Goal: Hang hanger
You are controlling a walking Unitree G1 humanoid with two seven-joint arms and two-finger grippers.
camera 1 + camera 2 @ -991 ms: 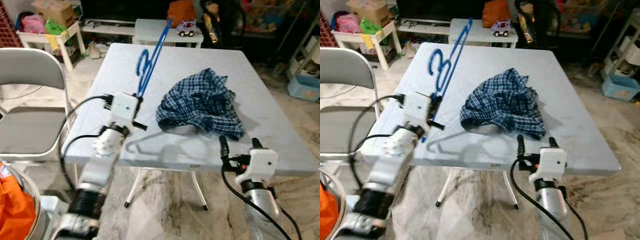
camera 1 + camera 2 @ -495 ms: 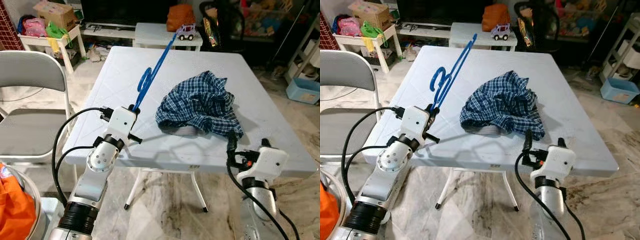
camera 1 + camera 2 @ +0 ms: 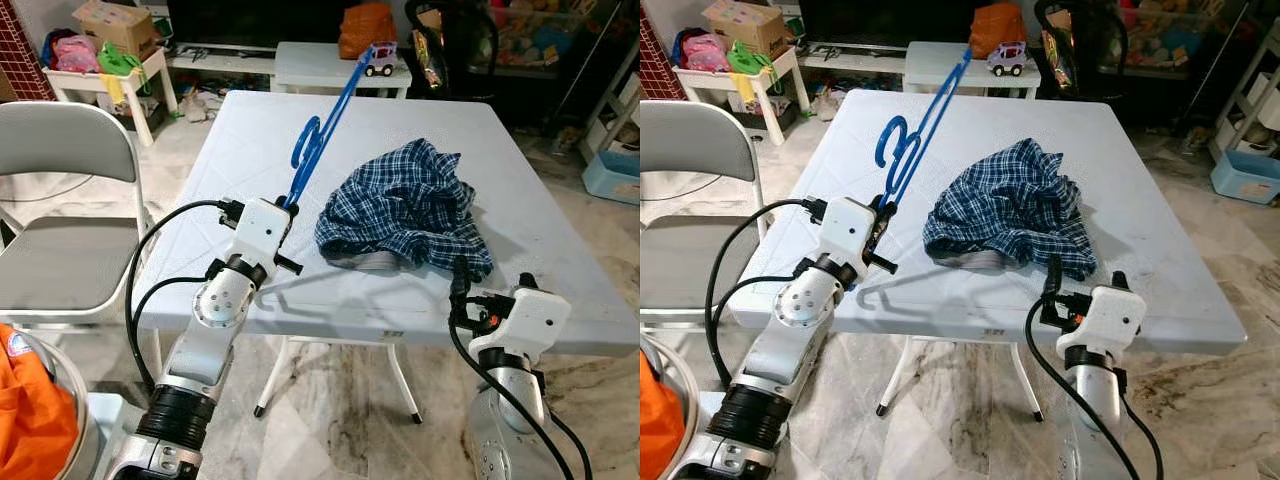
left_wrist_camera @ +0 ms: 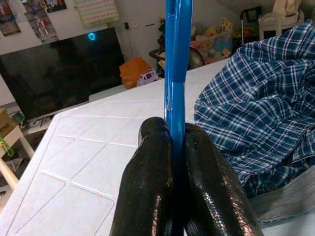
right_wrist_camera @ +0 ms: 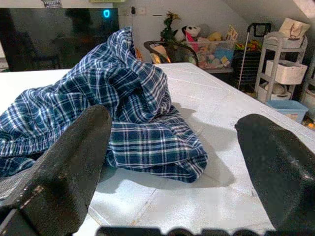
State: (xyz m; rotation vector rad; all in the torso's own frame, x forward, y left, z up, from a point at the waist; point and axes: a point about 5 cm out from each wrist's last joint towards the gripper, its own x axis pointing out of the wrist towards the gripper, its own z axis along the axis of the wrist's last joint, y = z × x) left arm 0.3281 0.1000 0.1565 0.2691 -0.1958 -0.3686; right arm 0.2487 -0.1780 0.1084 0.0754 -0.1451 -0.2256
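left eye view: the left gripper holds the blue hanger tilted up over the table; its hook end is hard to make out. the plaid shirt lies crumpled mid-table.

left wrist view: jaws clamped tight on the hanger's bar, its top cut off.

right wrist view: the right gripper is at the near table edge, jaws spread wide, empty, just short of the shirt.
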